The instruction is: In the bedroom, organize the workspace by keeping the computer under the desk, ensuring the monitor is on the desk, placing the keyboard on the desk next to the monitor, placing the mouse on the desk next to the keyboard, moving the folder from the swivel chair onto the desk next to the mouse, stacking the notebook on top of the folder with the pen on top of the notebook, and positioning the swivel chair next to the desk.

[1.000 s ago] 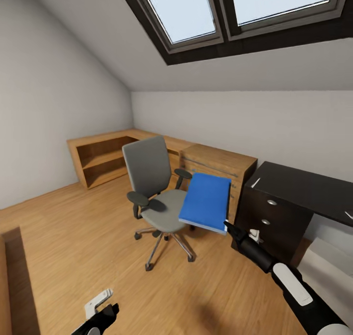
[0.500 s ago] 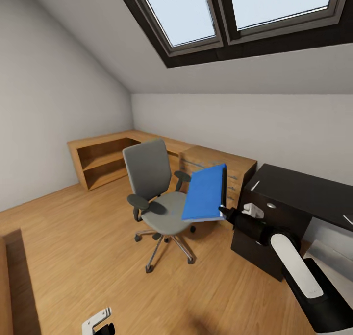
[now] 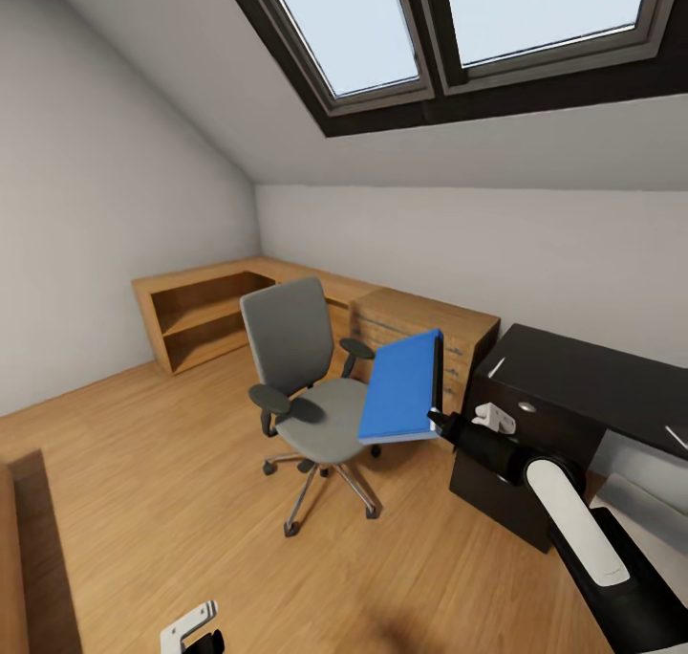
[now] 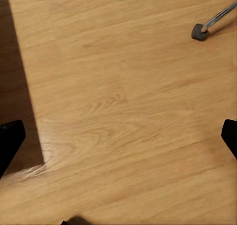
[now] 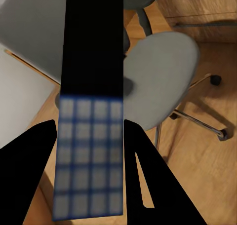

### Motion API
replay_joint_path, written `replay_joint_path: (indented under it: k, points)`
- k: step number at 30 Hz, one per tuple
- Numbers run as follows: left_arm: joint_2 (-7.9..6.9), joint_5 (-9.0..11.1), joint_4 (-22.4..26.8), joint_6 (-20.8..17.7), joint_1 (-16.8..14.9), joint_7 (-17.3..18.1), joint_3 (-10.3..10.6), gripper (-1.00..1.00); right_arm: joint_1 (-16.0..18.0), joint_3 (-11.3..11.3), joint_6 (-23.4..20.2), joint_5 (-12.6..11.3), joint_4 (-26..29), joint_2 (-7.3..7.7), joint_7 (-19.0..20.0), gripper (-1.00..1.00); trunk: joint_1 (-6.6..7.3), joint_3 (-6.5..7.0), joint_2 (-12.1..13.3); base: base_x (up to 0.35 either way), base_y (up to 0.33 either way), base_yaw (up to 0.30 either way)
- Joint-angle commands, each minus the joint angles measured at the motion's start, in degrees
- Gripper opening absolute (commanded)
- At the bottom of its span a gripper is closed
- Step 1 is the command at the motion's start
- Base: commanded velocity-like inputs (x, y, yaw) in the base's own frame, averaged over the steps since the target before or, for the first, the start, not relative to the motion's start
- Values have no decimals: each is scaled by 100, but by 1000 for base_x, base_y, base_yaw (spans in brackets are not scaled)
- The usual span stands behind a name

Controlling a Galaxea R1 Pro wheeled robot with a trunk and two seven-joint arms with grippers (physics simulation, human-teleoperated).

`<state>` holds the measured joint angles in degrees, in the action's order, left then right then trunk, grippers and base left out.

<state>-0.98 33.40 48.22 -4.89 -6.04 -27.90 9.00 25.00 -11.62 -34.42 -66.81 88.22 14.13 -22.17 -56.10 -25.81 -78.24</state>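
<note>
My right gripper [image 3: 440, 419] is shut on the lower edge of the bright blue folder [image 3: 402, 386] and holds it tilted up in the air. The folder hangs between the grey swivel chair [image 3: 294, 372] and the black desk [image 3: 583, 375]. In the right wrist view the folder [image 5: 90, 156] is clamped between the black fingers [image 5: 30, 178], with the chair seat [image 5: 158, 72] behind it. A thin white stick, likely the pen [image 3: 496, 368], lies on the desk's corner. My left gripper [image 4: 118, 138] hangs open over bare wooden floor, near a chair castor [image 4: 199, 31].
A wooden dresser [image 3: 430, 324] stands between the chair and the desk. A low wooden shelf unit [image 3: 196, 310] runs along the far corner. A light grey box [image 3: 626, 491] shows under the desk. A brown furniture edge [image 3: 38, 539] sits at the near left.
The right gripper has tipped the folder more upright. The left gripper has dropped lower in the head view.
</note>
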Motion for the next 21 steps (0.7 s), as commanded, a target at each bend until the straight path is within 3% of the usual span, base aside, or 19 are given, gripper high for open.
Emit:
replay_joint_path:
  k: [1,9,17,21]
  points:
    - [-8,26,12,-21,-3,-49,28,100,5,-8,10,-59,8,4,-58,-100,23,12,38,0,0,0]
    - [-7,35,5,-21,-3,-49,29,100,5,10,22,-60,20,11,-59,-100,198,155,358,0,0,-34]
    - [3,23,-83,5,-3,-49,50,100,5,11,28,-59,20,11,-55,-100,374,299,679,0,0,-249]
    - [37,39,-115,316,-3,-67,456,100,5,4,36,-57,25,5,-51,-100,462,371,840,0,0,-267]
